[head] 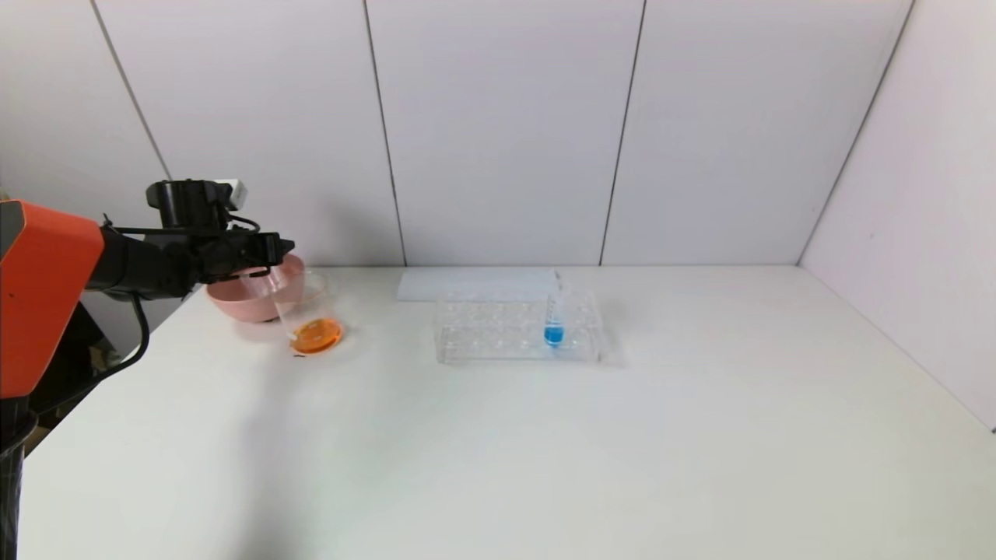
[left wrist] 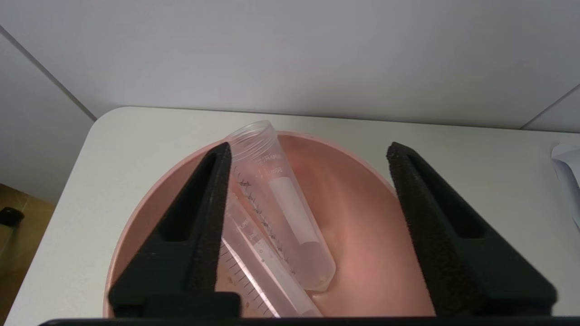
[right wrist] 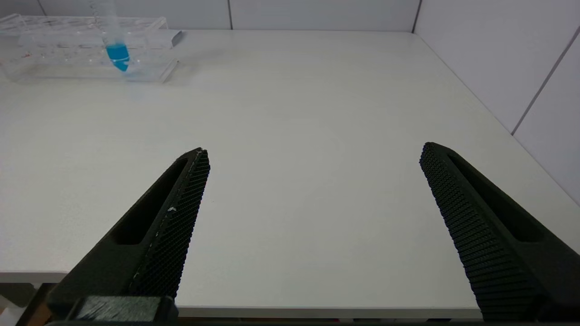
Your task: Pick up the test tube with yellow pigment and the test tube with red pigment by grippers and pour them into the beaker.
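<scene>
The beaker (head: 307,311) stands on the white table at the far left, with orange liquid (head: 317,336) in its bottom. No tube with yellow or red liquid shows. Two clear tubes that look empty lie in the pink bowl (left wrist: 371,235): one (left wrist: 285,217) leans on the rim, the other (left wrist: 253,258) lies beside it. My left gripper (head: 284,247) hovers above the bowl and next to the beaker's rim; in the left wrist view (left wrist: 309,149) it is open and empty. My right gripper (right wrist: 315,149) is open and empty over the table's near edge.
A clear tube rack (head: 498,330) stands mid-table with a tube of blue liquid (head: 554,323) upright in it; both show in the right wrist view (right wrist: 117,50). A white sheet (head: 467,284) lies behind the rack. The pink bowl (head: 233,299) sits behind the beaker.
</scene>
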`<state>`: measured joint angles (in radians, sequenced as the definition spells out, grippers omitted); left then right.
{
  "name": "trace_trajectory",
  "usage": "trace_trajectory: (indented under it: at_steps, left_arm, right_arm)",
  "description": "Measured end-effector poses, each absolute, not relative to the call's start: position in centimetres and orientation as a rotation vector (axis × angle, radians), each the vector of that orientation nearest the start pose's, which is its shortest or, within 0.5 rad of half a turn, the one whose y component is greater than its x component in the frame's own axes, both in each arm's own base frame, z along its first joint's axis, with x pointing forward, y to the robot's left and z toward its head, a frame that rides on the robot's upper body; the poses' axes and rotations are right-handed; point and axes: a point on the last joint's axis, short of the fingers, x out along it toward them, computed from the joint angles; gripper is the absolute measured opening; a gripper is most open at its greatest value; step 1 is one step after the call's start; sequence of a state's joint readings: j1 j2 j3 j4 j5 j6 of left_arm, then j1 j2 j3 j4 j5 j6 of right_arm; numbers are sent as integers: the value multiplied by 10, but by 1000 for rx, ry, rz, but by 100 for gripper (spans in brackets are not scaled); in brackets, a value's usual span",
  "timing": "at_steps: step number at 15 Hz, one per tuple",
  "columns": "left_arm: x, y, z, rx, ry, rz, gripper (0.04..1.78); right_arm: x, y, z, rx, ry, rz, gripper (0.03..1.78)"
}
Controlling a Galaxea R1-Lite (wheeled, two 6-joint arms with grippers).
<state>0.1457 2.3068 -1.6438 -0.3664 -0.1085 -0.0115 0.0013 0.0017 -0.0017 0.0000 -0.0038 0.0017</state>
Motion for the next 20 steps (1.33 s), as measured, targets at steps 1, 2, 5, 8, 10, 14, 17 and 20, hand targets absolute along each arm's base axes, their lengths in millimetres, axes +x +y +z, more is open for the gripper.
trace_trajectory:
  at_steps: [1,2,5,8,10,14,17,20]
  left_arm:
    - [479,68,145,-49,293,40,140]
    - [479,69,145,-48,291,41,153]
    - [477,70,146,-44,289,42,175]
    - [472,69,155,-44,277,42,178]
    - [464,69,168,-41,259,44,178]
    - [434,67,200,-27,226,50,178]
    - [397,63,228,-10,198,51,178]
    - [345,56,261,-2,154,33,178]
  right_arm:
    - [-23,0,76,2,0,-2,170]
    - [-23,0,76,1,0,-2,170]
    - [-23,0,76,2,0,-2,170]
    - [-23,0,76,2,0,-3,170]
    - [-23,0,76,1,0,-2,170]
    - [-23,0,76,2,0,-3,170]
    - [-23,0,76,2,0,-2,170]
    - [-23,0,76,2,0,-2,170]
